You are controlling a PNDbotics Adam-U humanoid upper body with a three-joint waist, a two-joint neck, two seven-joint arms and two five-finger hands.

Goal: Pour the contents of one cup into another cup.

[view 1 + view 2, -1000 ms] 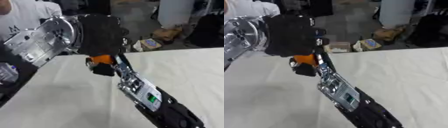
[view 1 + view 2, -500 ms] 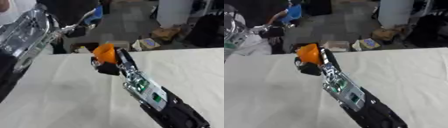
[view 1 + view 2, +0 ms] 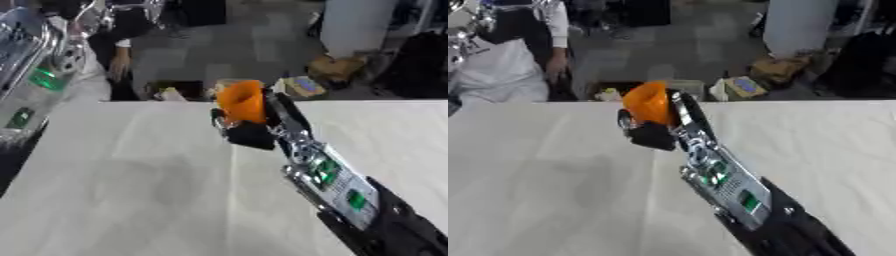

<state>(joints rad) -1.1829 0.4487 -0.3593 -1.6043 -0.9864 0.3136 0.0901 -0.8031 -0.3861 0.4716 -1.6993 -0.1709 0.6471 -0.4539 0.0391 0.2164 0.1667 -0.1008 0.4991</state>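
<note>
Right hand clamped on orange cup; left arm w/ its hand now withdrawn up-left.

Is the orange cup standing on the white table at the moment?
No, the orange cup is held up in the right hand, above the white table.
</note>
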